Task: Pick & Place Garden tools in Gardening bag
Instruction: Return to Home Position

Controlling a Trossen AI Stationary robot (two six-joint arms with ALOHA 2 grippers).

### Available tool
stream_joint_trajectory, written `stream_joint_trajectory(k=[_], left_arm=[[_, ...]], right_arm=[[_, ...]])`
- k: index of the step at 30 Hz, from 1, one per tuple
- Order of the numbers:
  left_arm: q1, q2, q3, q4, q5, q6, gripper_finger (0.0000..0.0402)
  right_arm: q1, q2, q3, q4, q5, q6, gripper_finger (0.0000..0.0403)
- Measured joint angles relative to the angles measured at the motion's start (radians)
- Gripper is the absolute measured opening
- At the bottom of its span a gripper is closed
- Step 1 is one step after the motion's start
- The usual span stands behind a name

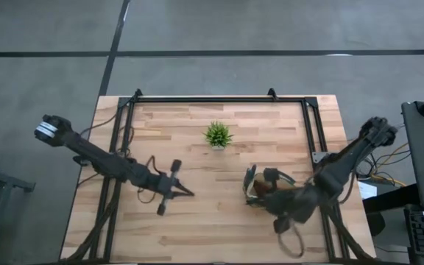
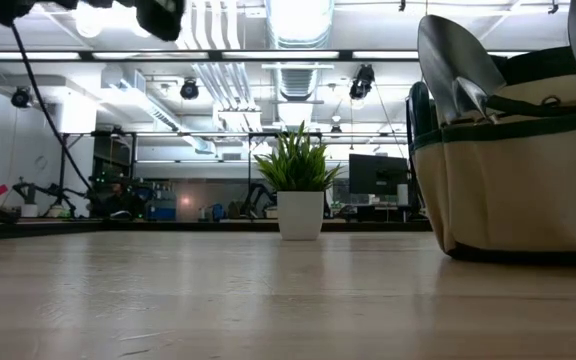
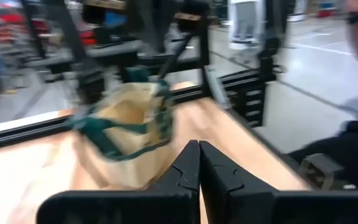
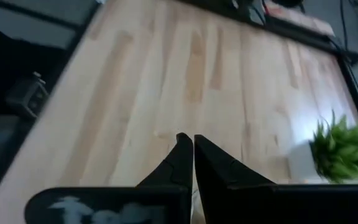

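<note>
Grey concrete floor (image 1: 271,29) surrounds the wooden table (image 1: 212,228); ceiling lights (image 2: 298,15) glow.

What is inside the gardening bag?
Silver trowel blades stick up out of the mouth of the gardening bag. Their handles, and any other tools inside, are hidden by its fabric wall.

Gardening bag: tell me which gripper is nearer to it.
Right. The right gripper hangs over the gardening bag; the left gripper is farther off across the table, pointing at it.

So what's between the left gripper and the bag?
Nothing: only bare table shows between the left gripper and the gardening bag in the high view.
</note>
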Motion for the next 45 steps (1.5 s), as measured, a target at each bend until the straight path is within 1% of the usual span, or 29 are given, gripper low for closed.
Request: stream_joint_trajectory(k=[4, 7, 10, 15, 18, 20, 24, 30, 33, 37, 40, 45], left_arm=[[0.003, -0.115, -0.098, 0.000, -0.103, 0.011, 0.0006], [0.004, -0.208, -0.170, 0.002, -0.108, 0.013, 0.0010], [0.005, -0.292, -0.227, 0.016, -0.106, -0.028, 0.0007], [0.018, -0.403, -0.282, 0.017, -0.105, -0.034, 0.0004], [0.029, -0.457, -0.309, 0.017, -0.106, -0.036, 0.0007], [0.028, -0.491, -0.329, 0.015, -0.094, -0.036, 0.0008], [0.028, -0.573, -0.379, 0.016, -0.046, -0.041, 0.0004], [0.028, -0.694, -0.455, 0.016, -0.057, -0.042, 0.0007], [0.028, -0.741, -0.492, 0.017, -0.058, -0.052, 0.0009], [0.028, -0.782, -0.536, 0.013, -0.054, -0.087, 0.0005], [0.028, -0.803, -0.538, -0.026, -0.053, -0.093, 0.0003], [0.028, -0.815, -0.539, -0.042, -0.050, -0.090, 0.0010]], right_arm=[[-0.042, -0.164, -0.177, 0.142, -0.075, -0.061, 0.0008], [-0.071, -0.305, -0.303, 0.224, -0.090, -0.063, 0.0008], [-0.093, -0.445, -0.422, 0.293, -0.119, -0.058, 0.0008], [-0.146, -0.654, -0.618, 0.453, -0.198, -0.072, 0.0008], [-0.177, -0.749, -0.718, 0.542, -0.236, -0.126, 0.0008], [-0.192, -0.801, -0.772, 0.577, -0.246, -0.139, 0.0008], [-0.199, -0.893, -0.855, 0.585, -0.255, -0.137, 0.0008], [-0.202, -1.019, -0.981, 0.737, -0.313, -0.192, 0.0008], [-0.201, -1.082, -1.029, 0.756, -0.318, -0.207, 0.0008], [-0.201, -1.159, -1.094, 0.754, -0.324, -0.196, 0.0008], [-0.201, -1.213, -1.132, 0.758, -0.326, -0.181, 0.0008], [-0.201, -1.289, -1.192, 0.758, -0.326, -0.175, 0.0008]])
